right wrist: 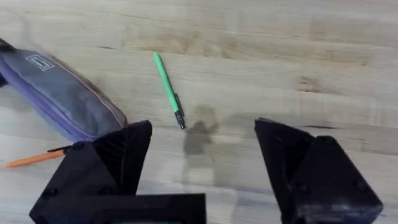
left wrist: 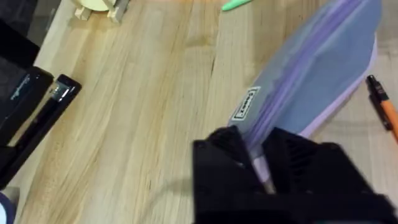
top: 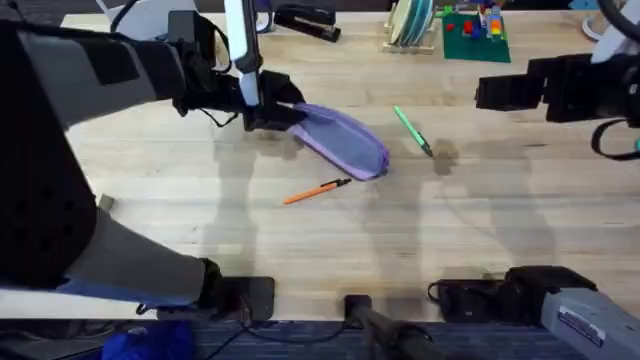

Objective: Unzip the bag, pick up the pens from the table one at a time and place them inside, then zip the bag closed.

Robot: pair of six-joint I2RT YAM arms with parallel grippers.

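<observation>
**Operator:** Light wooden table [top: 480, 220] with pale grain, I see that much. What sits at your far left?

**Guide:** Your left arm reaches in from the left side of the overhead view. Its left gripper [top: 262, 110] is at the far-left end of the bag [top: 345, 142]. In the left wrist view, you see the two black fingers [left wrist: 227, 165] closed narrowly on that end of the lavender pouch [left wrist: 311, 74], right where the zipper line runs — the fabric is pinched between them.

**Operator:** And the bag itself?

**Guide:** It lies on the table just left of centre, angled from upper left down to lower right, its left end raised in the grip. You will find the orange pen [top: 316, 191] flat on the wood just in front of the bag, dark tip toward the right, near the bag's lower-right end but not touching it as far as you can tell.

**Operator:** Moving right?

**Guide:** The green pen [top: 411, 130] lies just right of the bag, apart from it, dark tip pointing toward you and rightward. The right wrist view confirms it [right wrist: 168, 90] beside the bag [right wrist: 62, 93].

**Operator:** Right arm?

**Guide:** The right gripper [right wrist: 202, 158] hangs above bare wood right of the green pen — jaws spread wide, nothing between them.
</observation>
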